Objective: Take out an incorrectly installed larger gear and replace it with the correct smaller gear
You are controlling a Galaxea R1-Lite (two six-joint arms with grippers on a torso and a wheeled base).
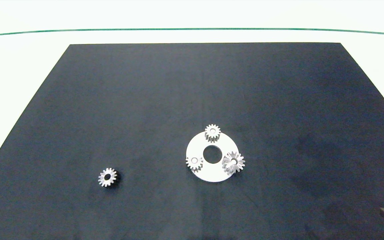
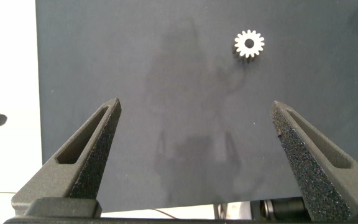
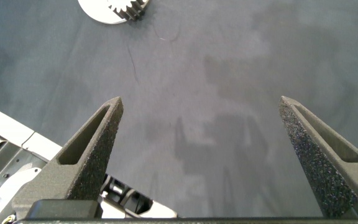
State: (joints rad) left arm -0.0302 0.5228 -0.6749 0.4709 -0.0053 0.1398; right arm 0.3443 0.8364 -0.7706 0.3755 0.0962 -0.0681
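Desk [image 1: 18, 83]: white surface, with a green line running across its far side.

Black mat [image 1: 192, 93]: covers most of the desk and carries every part.

White round plate [image 1: 212, 173]: lies flat on the mat, with a large centre hole. Ahead of the right tool and off toward the left one, well apart from both. Three gears sit on it around the hole.

Left tool [image 2: 196, 134]: hovers over the mat at the near left corner, fingers spread wide, nothing between them. Only a dark tip shows in the head view.

Right tool [image 3: 201, 134]: hovers over bare mat at the near right corner, fingers likewise spread wide and empty.

The larger gear [image 1: 233, 162]: long pointed teeth, seated on the part of the plate nearest the right tool, teeth overhanging the rim. The right wrist view catches its toothed edge at the plate's border.

Two small blunt-toothed gears: one at the plate's far edge [image 1: 212, 132], one on its left side [image 1: 194, 162].

The smaller gear [image 1: 107, 177]: lies flat on the mat alone, well apart from the plate, ahead of the left tool's open fingers and untouched.
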